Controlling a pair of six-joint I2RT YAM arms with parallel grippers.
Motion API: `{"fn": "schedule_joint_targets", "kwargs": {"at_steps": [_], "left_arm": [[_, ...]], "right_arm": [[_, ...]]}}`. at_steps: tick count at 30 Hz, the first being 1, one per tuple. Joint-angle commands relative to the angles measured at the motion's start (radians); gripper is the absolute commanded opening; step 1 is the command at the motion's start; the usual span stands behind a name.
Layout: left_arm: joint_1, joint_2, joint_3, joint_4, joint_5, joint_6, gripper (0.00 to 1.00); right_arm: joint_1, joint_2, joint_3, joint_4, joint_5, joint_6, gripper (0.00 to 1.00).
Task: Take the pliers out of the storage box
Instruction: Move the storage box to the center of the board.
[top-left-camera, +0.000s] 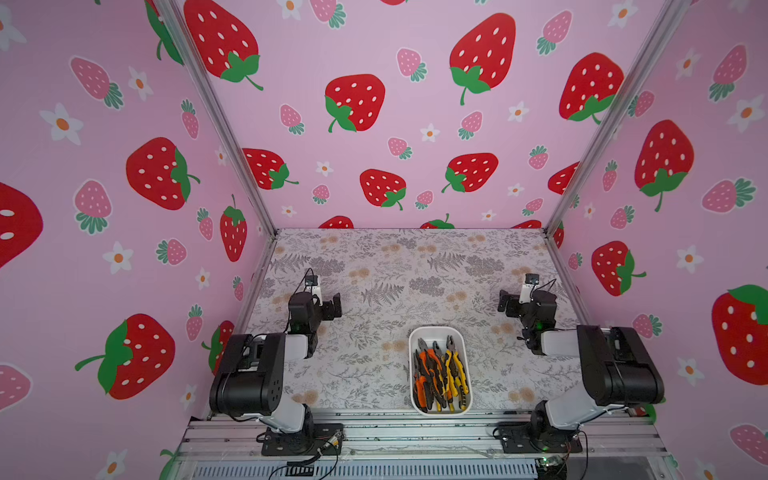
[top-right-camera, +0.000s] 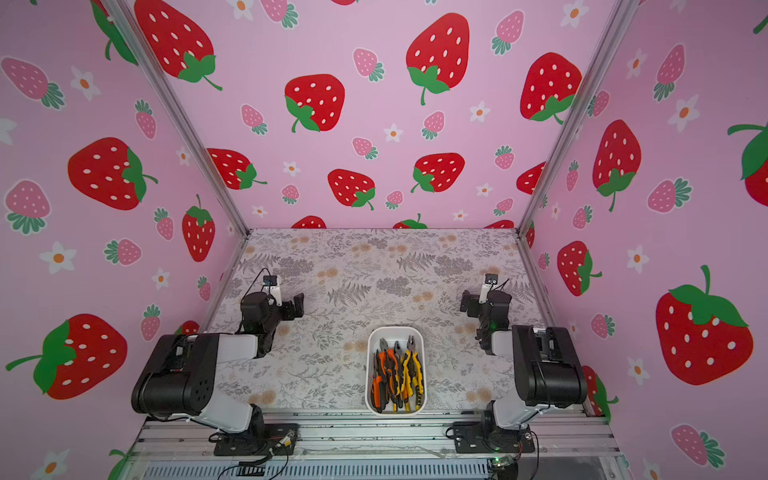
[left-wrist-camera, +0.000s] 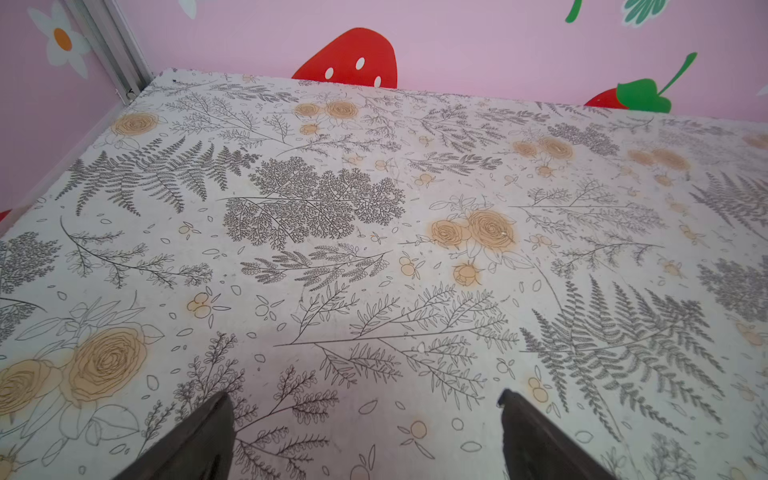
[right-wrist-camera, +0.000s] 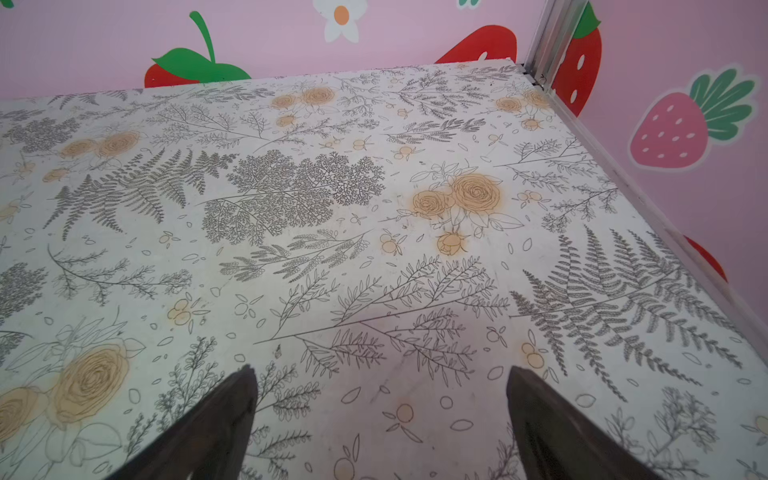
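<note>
I'm seeing the pliers (top-left-camera: 441, 374) lying heaped in the white box (top-left-camera: 440, 331), which is sitting at the near edge of the flowered table (top-left-camera: 374, 270), closer to the right arm (top-left-camera: 615, 374). The left gripper (left-wrist-camera: 365, 399) and right gripper (right-wrist-camera: 380, 374) are hanging farther back, well apart from the box, each with jaws spread wide over bare tabletop.

Noted: left arm (top-left-camera: 249, 374), right arm (top-left-camera: 615, 365), boxy black housings (top-left-camera: 623, 374), white rounded links between. Small round holes (top-left-camera: 272, 390) in left housing side. Black base plates (top-left-camera: 274, 446); red and yellow wires (top-left-camera: 328, 440) at left plate's 3 o'clock edge. Thin black cables (top-left-camera: 302, 277) looped to white-mounted cameras (top-left-camera: 312, 286). Small green light (top-left-camera: 539, 325) on right forearm. Dark, tapered fingers (left-wrist-camera: 195, 444).
</note>
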Motion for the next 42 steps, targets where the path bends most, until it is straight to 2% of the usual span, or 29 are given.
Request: {"fn": "schedule_joint_targets", "kwargs": {"at_steps": [1, 25, 30, 31, 33, 36, 40, 42], "left_arm": [[-0.002, 0.008, 0.024, 0.008, -0.008, 0.008, 1.00], [0.000, 0.004, 0.020, 0.012, -0.005, 0.005, 1.00], [-0.003, -0.002, 0.021, 0.009, -0.059, -0.010, 1.00], [-0.005, -0.015, 0.033, -0.024, -0.068, -0.013, 1.00], [-0.010, -0.076, 0.089, -0.191, -0.098, -0.007, 1.00], [-0.070, -0.143, 0.206, -0.431, -0.216, 0.041, 1.00], [-0.217, -0.205, 0.319, -0.635, -0.338, 0.076, 1.00], [-0.282, -0.216, 0.411, -0.801, -0.347, 0.045, 1.00]], "right_arm": [[0.005, -0.004, 0.002, 0.018, -0.006, -0.007, 0.99], [-0.013, -0.002, 0.016, -0.003, -0.019, 0.010, 0.99], [-0.012, -0.011, 0.008, 0.015, -0.016, 0.013, 0.99], [-0.010, -0.046, 0.016, -0.028, -0.014, 0.012, 0.99], [0.005, -0.142, 0.071, -0.226, 0.003, 0.010, 0.99], [0.072, -0.230, 0.125, -0.373, 0.063, 0.002, 0.99], [0.274, -0.305, 0.204, -0.544, 0.290, -0.058, 0.99], [0.357, -0.324, 0.283, -0.704, 0.404, 0.007, 0.99]]}}
